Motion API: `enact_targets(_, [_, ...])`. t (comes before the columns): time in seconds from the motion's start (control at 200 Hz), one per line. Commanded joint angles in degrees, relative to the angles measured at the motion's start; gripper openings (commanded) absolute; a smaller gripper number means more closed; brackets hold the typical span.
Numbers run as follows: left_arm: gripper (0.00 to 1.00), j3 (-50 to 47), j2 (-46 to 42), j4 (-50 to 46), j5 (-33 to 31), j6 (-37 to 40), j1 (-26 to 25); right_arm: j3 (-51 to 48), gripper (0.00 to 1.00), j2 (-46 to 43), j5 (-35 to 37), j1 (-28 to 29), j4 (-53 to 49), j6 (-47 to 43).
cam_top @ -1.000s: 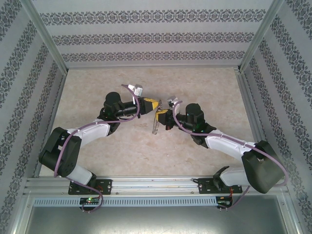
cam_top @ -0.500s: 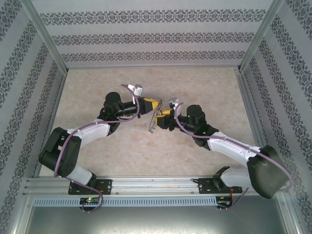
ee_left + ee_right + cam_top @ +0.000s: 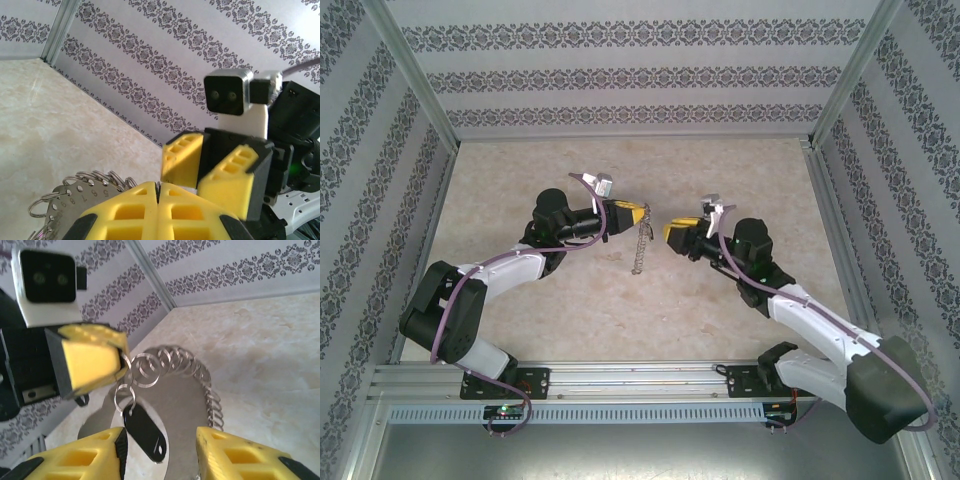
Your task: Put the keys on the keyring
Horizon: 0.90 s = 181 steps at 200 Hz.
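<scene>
Two grippers face each other over the middle of the table (image 3: 520, 165), tips near but apart.

Left gripper (image 3: 641, 213): fingers pressed together, pinching the rim of the keyring (image 3: 639, 246). From the top view the ring hangs edge-on below the tips, clear of the table as far as can be judged. In the left wrist view the closed yellow fingers (image 3: 125, 210) meet with no gap, and the ring (image 3: 75, 192) projects to their left, showing stamped numerals and a fringe of small wire loops.

Right gripper (image 3: 667, 232): fingers spread, holding nothing. The right wrist view shows its two yellow fingers (image 3: 85, 457) apart, with the ring (image 3: 192, 382) seen through the gap and not touched. The left wrist view confirms the gap between its tips (image 3: 202, 167).

Key (image 3: 145, 427): black oblong head seen in the right wrist view, hanging from a small loop (image 3: 125, 396) just below the left gripper's (image 3: 120, 365) tips. The blade cannot be made out. Whether that loop is linked to the ring's rim cannot be told for certain.
</scene>
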Motion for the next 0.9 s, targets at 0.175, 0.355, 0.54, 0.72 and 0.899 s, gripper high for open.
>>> enact_targets(0.175, [0.0,0.8,-1.01,3.44,0.76,-0.07,-0.54,4.78,0.38,8.12,-8.31,-1.14,16.49,15.1])
enact_targets(0.355, [0.0,0.79,-1.05,3.44,0.88,0.07,-0.56,5.33,0.36,12.44,-10.07,-0.46,22.49,18.4])
enact_targets(0.54, [0.0,0.71,-1.18,3.26,0.91,0.11,-0.54,5.49,0.33,13.45,-9.36,1.38,22.51,17.49])
enact_targets(0.72, [0.0,0.76,-1.32,3.43,0.98,-0.06,-0.54,5.92,0.3,14.31,-9.32,2.34,22.65,17.27])
enact_targets(0.899, [0.0,0.62,-1.51,3.44,0.97,-0.17,-0.56,5.84,0.23,14.79,-9.28,2.46,23.01,17.31])
